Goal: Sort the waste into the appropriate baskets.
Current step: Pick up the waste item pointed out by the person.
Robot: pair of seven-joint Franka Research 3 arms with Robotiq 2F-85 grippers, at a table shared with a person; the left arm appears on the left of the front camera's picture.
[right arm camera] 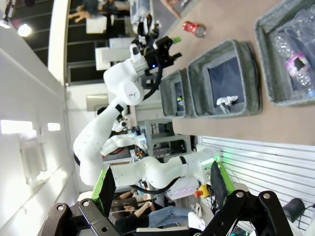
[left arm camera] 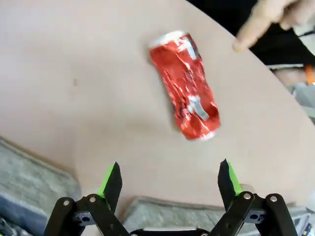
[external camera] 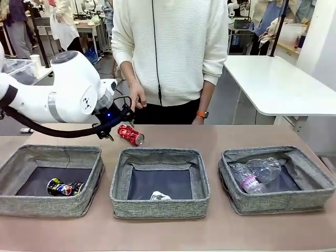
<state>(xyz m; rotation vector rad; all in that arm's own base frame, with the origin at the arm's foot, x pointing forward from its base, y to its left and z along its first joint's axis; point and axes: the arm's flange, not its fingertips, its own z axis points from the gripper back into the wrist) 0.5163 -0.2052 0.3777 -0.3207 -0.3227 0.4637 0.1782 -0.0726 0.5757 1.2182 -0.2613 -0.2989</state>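
The left basket [external camera: 23,199] is seen at the near left of the table [external camera: 220,134], with the dark multicoloured can [external camera: 65,187] lying on its floor. Above and behind its far right corner the left gripper [external camera: 107,132] is held, and just to its right, on bare table beyond the baskets, the red can [external camera: 130,135] is found. The coming move is judged to turn on this 1 relation: in the left wrist view the red can [left arm camera: 186,86] lies ahead of the left gripper [left arm camera: 170,179] and slightly toward its right finger, well clear of both fingertips. The can is dented and lies on its side; its long axis is seen running obliquely, not squarely across the gap, so a small turn of the wrist may be needed before a descent. The jaws are spread wide, nothing is held between them and nothing is touched.

A person's hand [external camera: 137,101] hangs just beyond the can (fingertips show at the top of the left wrist view), yet the left arm is the robot arm nearer to it.

In the middle basket [external camera: 160,207] the paper wad [external camera: 160,196] is seen. In the right basket [external camera: 315,197] 2 clear bottles [external camera: 257,173] are lying together.

The right gripper [right arm camera: 160,189] is held well away from the table, its fingers apart and empty.
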